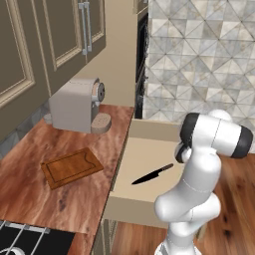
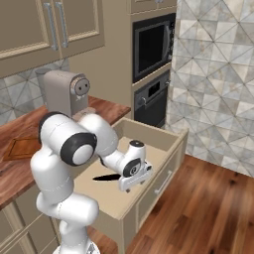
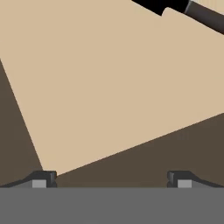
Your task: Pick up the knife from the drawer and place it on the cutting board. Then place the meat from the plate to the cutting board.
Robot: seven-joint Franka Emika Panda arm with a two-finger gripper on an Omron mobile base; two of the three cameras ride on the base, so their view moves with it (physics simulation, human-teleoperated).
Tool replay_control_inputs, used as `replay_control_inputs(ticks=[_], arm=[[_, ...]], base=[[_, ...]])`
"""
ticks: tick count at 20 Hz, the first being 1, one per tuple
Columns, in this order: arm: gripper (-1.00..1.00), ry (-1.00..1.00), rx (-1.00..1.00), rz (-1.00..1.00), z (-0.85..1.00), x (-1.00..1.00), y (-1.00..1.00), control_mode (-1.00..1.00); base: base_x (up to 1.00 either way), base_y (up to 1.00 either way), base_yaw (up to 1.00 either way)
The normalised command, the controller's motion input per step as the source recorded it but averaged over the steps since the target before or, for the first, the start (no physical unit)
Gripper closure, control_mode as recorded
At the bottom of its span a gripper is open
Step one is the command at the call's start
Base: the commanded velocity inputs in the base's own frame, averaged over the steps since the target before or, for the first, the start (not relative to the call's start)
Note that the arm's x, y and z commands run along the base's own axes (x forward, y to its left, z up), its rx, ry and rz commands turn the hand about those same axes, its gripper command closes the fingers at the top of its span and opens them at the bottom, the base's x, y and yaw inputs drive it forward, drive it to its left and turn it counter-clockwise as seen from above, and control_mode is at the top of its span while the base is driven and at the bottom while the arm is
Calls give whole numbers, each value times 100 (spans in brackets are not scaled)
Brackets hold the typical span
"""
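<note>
The drawer (image 1: pixel 144 155) stands pulled out, its pale tan floor bare except for the knife (image 1: pixel 152 175), which lies slanted with its black blade toward the counter. My gripper (image 3: pixel 111 180) hangs open low over the drawer floor (image 3: pixel 109 87), nothing between its fingers. In the hand view the knife (image 3: pixel 199 14) crosses the top right corner, well away from the fingertips. From the right base view my hand (image 2: pixel 135 171) hovers over the drawer (image 2: pixel 106 198) just right of the knife's blade (image 2: pixel 105 177). The cutting board (image 1: pixel 72 167) lies on the wooden counter, left of the drawer. The plate and the meat are out of view.
A beige coffee machine (image 1: pixel 74 104) stands at the back of the counter (image 1: pixel 60 204), behind the board. A black hob (image 1: pixel 30 243) sits at the counter's near corner. Built-in ovens (image 2: pixel 153 47) rise behind the drawer, with a tiled wall (image 2: pixel 213 74) to the right.
</note>
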Motion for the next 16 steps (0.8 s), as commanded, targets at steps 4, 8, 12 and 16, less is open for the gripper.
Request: replay_control_inputs(ticks=[4,8,12,16], arm=[[-100,4,4,0,-23,-23,-49,-100],[-100,0,4,0,-2,-4,-27,-100],[-100,0,2,0,10,11,-5,-100],[-100,0,1,0,26,37,0,-100]], base=[[0,0,0],[0,0,0],[0,0,0],[0,0,0]])
